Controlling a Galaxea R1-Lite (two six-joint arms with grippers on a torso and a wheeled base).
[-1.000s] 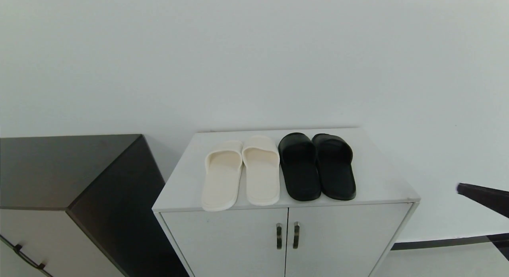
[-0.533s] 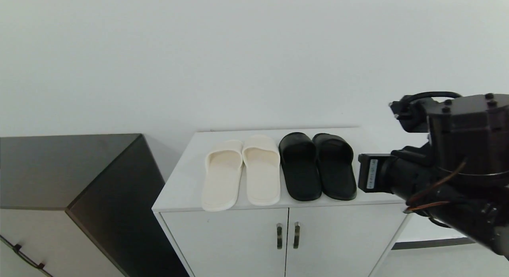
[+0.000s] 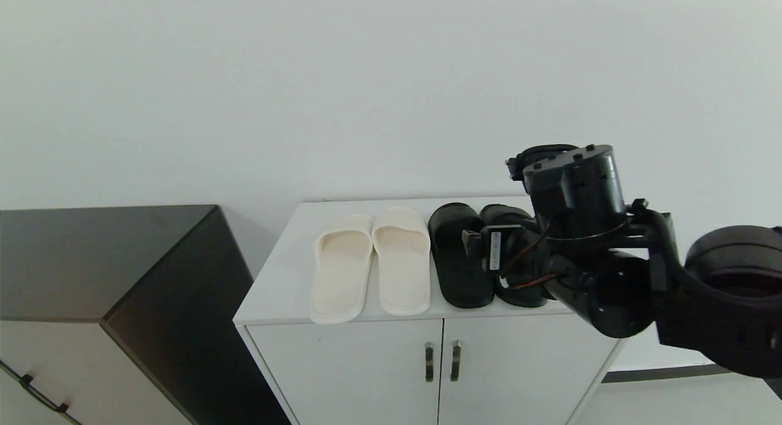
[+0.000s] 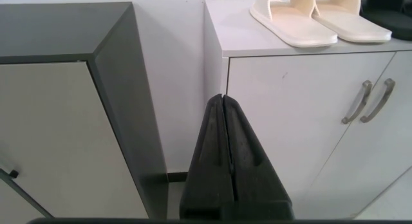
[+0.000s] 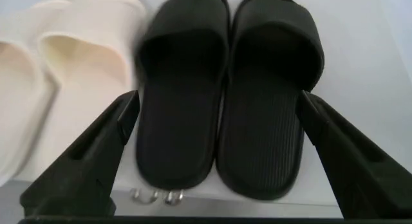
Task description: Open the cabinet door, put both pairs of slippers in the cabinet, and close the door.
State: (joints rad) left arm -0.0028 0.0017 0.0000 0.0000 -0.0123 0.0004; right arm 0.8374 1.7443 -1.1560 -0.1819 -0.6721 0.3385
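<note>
White cabinet top [image 3: 282,283], pale wall [image 3: 305,95]

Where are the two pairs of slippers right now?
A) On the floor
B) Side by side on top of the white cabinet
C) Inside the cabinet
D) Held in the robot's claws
B: the cream slippers and the black slippers lie side by side on top of the white cabinet, whose doors are shut.
</note>
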